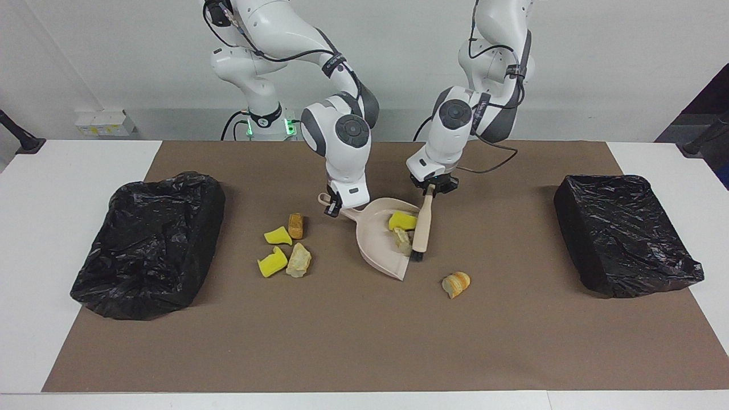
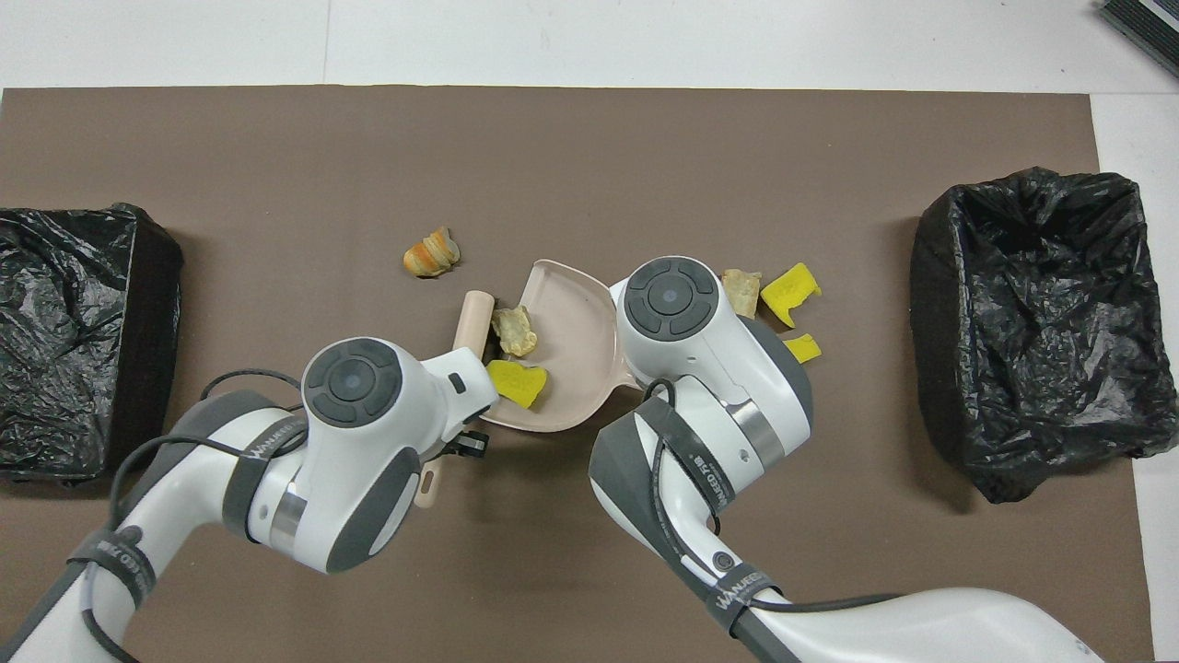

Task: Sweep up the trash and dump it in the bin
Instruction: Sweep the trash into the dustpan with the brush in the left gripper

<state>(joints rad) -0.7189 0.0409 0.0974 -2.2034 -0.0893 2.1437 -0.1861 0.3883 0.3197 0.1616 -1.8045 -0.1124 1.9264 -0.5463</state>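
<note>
A brown mat covers the table, and a beige dustpan lies on it near the middle. The right pincer is clamped on the dustpan's handle, at the end of the dustpan toward the robots. The left pincer grips the handle of a small brush, whose bristle end rests at the dustpan's open mouth, on the side toward the left arm's end of the table. Two pieces of trash sit inside the dustpan, just beside the brush: a yellow sponge chunk and a pale tan lump. An orange-brown lump lies on the mat near the dustpan's mouth, farther from the robots than the dustpan. Four more pieces lie together on the mat beside the dustpan, toward the right arm's end of the table: two yellow chunks, a brown lump and a pale lump. Two bins lined with black bags stand well apart from the dustpan, one bin at the right arm's end and the other bin at the left arm's end.
</note>
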